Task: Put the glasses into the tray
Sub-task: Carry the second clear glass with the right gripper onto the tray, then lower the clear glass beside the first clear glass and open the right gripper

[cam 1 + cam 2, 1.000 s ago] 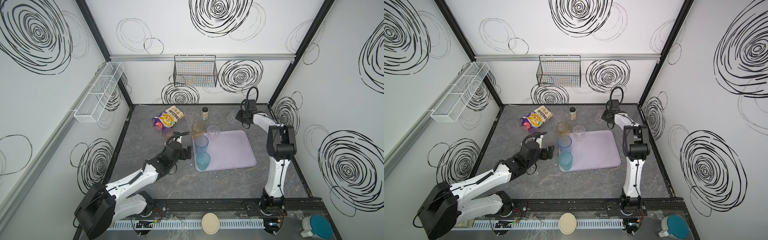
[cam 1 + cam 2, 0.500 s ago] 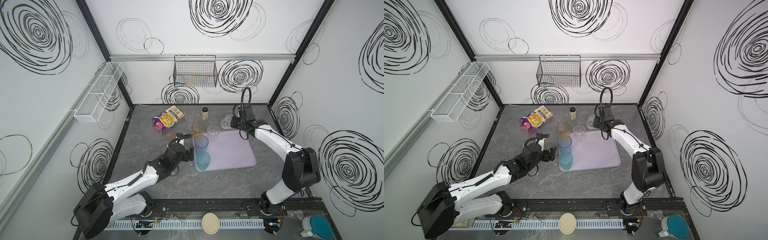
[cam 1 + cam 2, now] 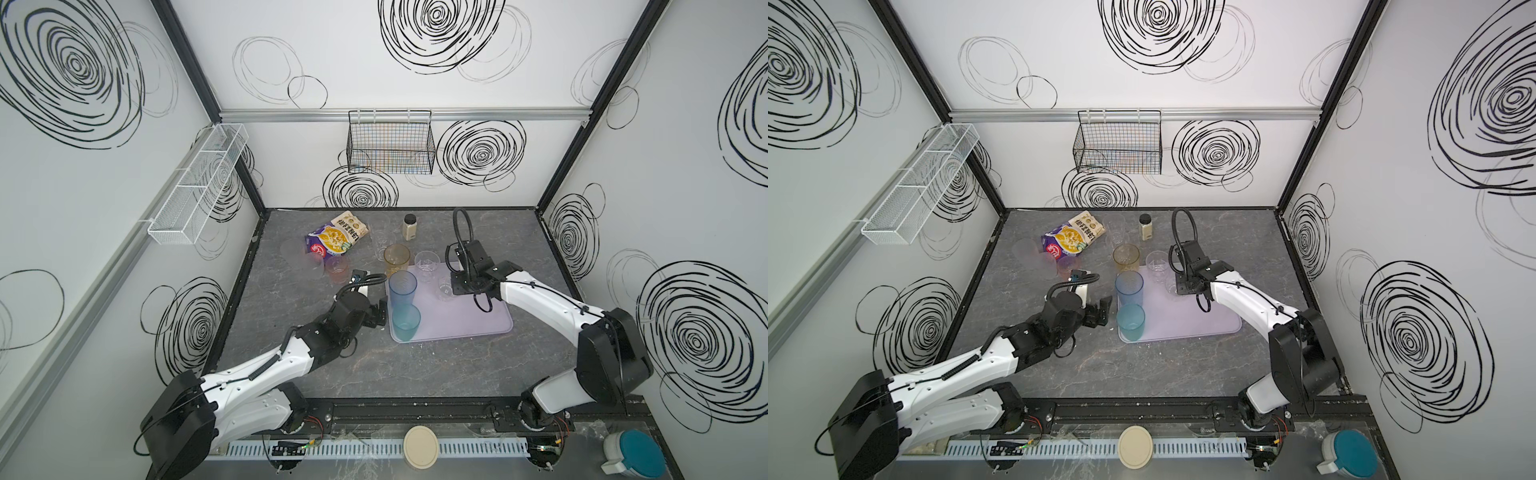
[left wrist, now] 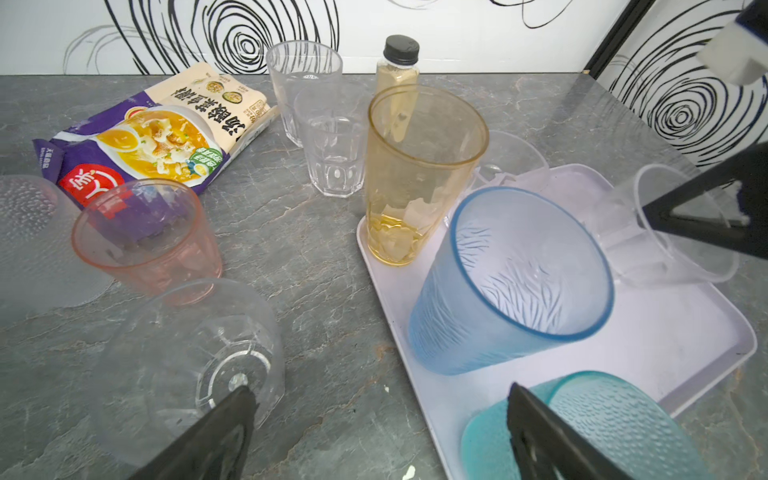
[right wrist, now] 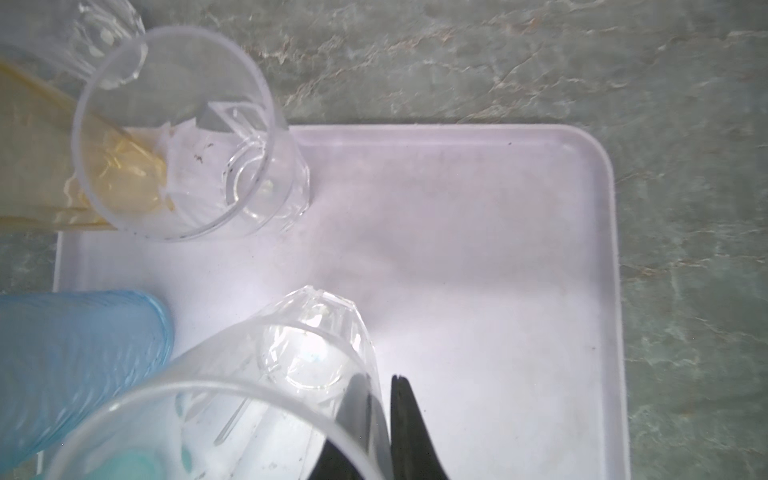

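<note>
The lavender tray [image 3: 469, 316] [image 5: 478, 249] carries a blue glass [image 3: 402, 286], a teal glass [image 3: 405, 322], an amber glass [image 3: 397, 257] at its far corner and a short clear glass [image 3: 427, 266]. My right gripper [image 3: 452, 286] [image 5: 380, 382] is shut on the wall of another short clear glass [image 3: 444, 287] [image 5: 249, 395], tilted over the tray. My left gripper [image 3: 380, 311] [image 4: 379, 388] stands open and empty beside the tray's left rim. On the table lie a pink glass [image 4: 145, 241], a frosted glass [image 4: 29, 241] and three upright clear glasses [image 4: 332, 141].
A snack bag [image 3: 336, 239] and a black-capped jar [image 3: 409, 227] sit near the back wall. A black wire basket [image 3: 390, 143] hangs on the back wall and a white mesh rack [image 3: 199, 183] on the left wall.
My right arm has swung from the back right corner to above the tray, carrying the clear glass. The left arm has barely shifted.
</note>
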